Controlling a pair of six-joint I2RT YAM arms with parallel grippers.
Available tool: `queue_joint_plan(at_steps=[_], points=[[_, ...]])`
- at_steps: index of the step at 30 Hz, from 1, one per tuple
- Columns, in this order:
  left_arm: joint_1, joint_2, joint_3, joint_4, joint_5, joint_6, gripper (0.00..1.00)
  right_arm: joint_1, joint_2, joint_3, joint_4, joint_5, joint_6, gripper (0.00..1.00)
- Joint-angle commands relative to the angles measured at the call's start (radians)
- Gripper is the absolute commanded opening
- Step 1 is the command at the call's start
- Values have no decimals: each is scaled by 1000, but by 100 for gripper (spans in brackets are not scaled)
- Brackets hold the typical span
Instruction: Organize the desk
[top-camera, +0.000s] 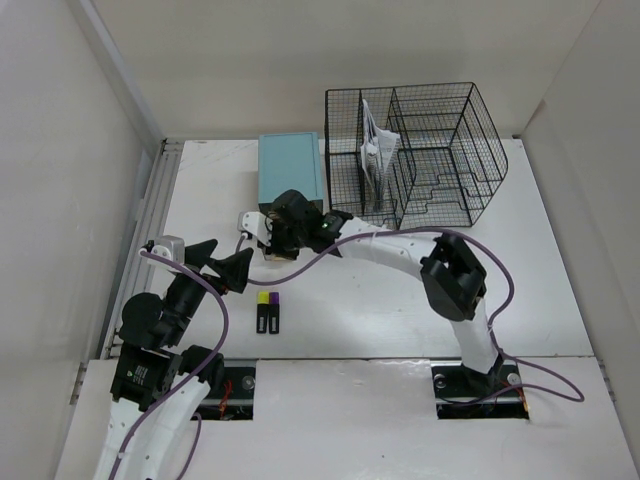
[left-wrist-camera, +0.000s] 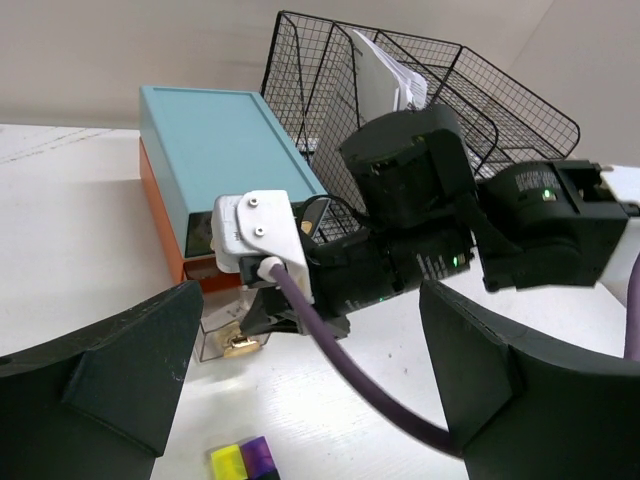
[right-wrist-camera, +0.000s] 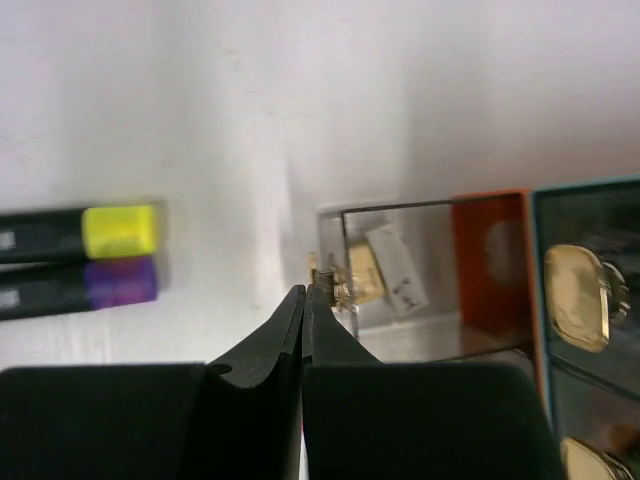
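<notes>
The white desk (top-camera: 400, 300) holds a teal-topped drawer box (top-camera: 290, 170) with an orange body (left-wrist-camera: 160, 215). Its clear lower drawer (left-wrist-camera: 225, 325) is pulled partly out, with a gold item and a paper slip inside (right-wrist-camera: 385, 270). My right gripper (right-wrist-camera: 306, 292) is shut, its tips pinched at the drawer's gold knob (right-wrist-camera: 335, 280); it also shows in the top view (top-camera: 265, 250). My left gripper (top-camera: 222, 262) is open and empty above the desk, just left of the drawer. A yellow and a purple highlighter (top-camera: 268, 312) lie side by side near it.
A black wire mesh file rack (top-camera: 420, 150) with papers (top-camera: 375, 150) stands at the back, right of the drawer box. A grey rail (top-camera: 150, 230) runs along the desk's left edge. The right arm's purple cable (left-wrist-camera: 330, 350) hangs beyond my left fingers.
</notes>
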Motion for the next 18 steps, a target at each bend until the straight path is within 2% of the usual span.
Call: queue_joint_plan(at_steps=[1, 4, 9, 14, 18], points=[[-6, -10, 7, 34, 2, 5, 88, -33, 28, 132, -181, -263, -35, 0], [-6, -10, 7, 34, 2, 5, 88, -43, 103, 180, -252, -264, -44, 0], [-6, -10, 7, 34, 2, 5, 88, -43, 143, 191, -203, -120, 36, 0], [-6, -10, 7, 34, 2, 5, 88, -52, 180, 229, -203, -55, 66, 0], [-6, -10, 7, 34, -7, -4, 88, -52, 171, 189, -77, 136, 145, 0]])
